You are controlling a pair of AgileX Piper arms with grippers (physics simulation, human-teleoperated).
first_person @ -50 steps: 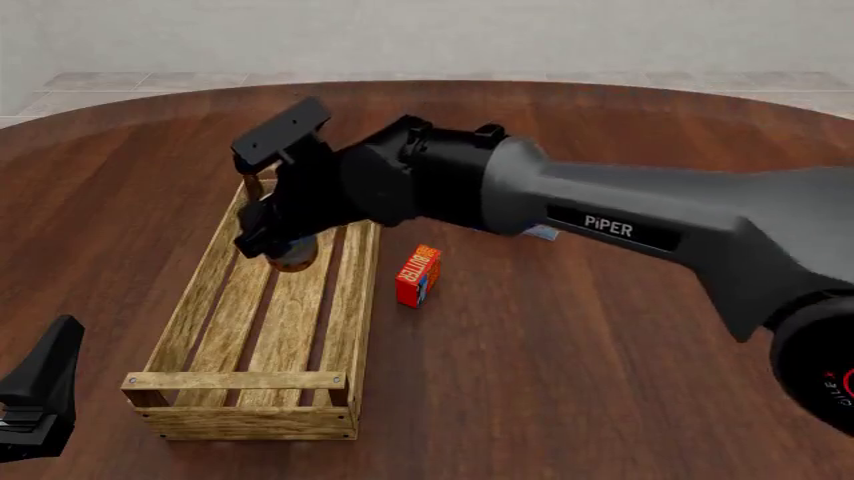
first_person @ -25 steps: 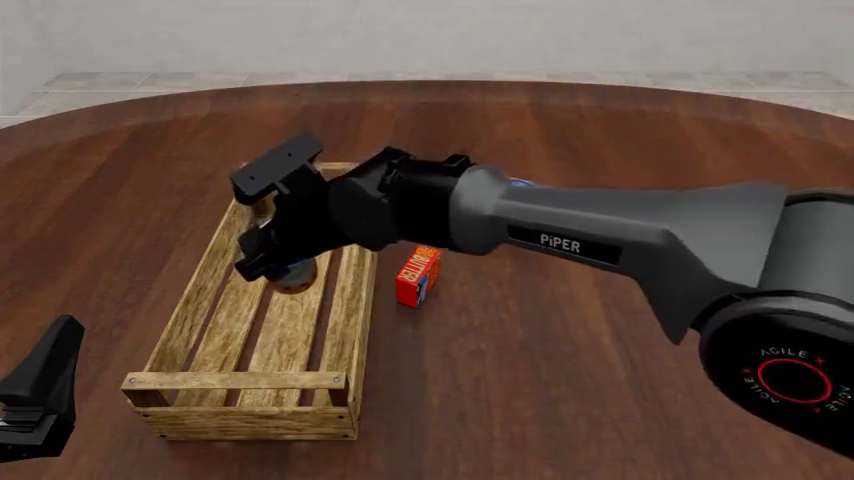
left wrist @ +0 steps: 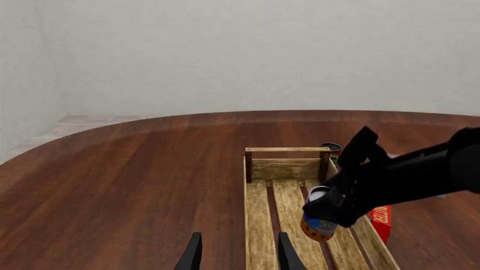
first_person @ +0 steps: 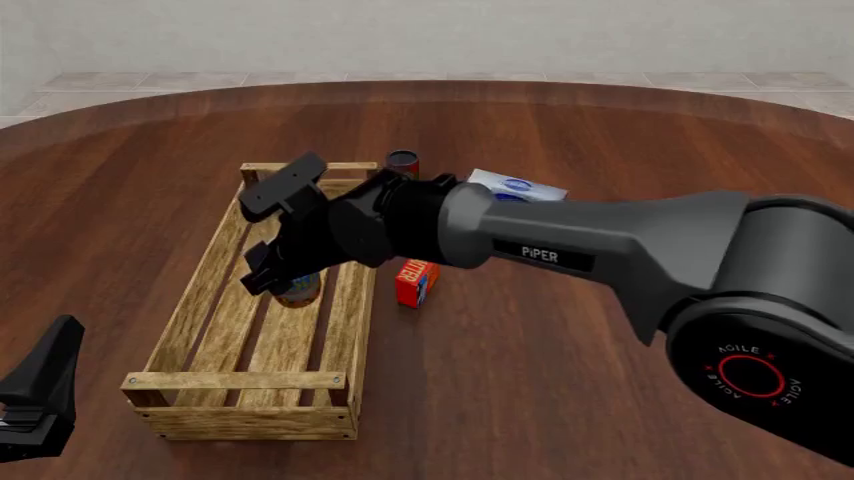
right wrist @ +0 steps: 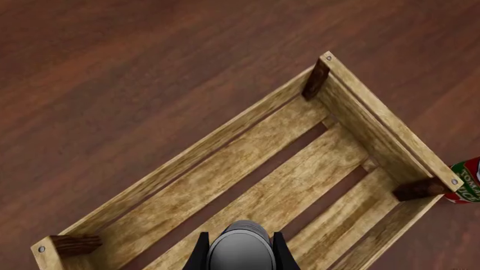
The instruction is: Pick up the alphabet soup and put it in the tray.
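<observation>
**Can held low inside the tray, release pending**

Our right gripper point(first_person: 286, 268) is clamped on the alphabet soup point(first_person: 299, 288), one finger on each side of the can body, as the right wrist view shows with the silvery top point(right wrist: 240, 250) between the finger tips. We judge the can rigid and fairly heavy, with a smooth label that could slip; a grip across the mid-body like this one suits it, and no dent risk shows. The can hangs inside the tray point(first_person: 200, 290), over the middle slats and nearer the far end; we cannot tell if it touches the slats. The left gripper point(left wrist: 237, 254) sits idle off the tray's near left corner, fingers parted, holding nothing.

Versus half a second ago, the right arm has dropped and the can sits lower between the tray walls. The small dark red can point(first_person: 402, 163) past the tray's far right corner is now uncovered. The red-orange box point(first_person: 416, 281) sits just beside the tray's right wall, unchanged.
</observation>
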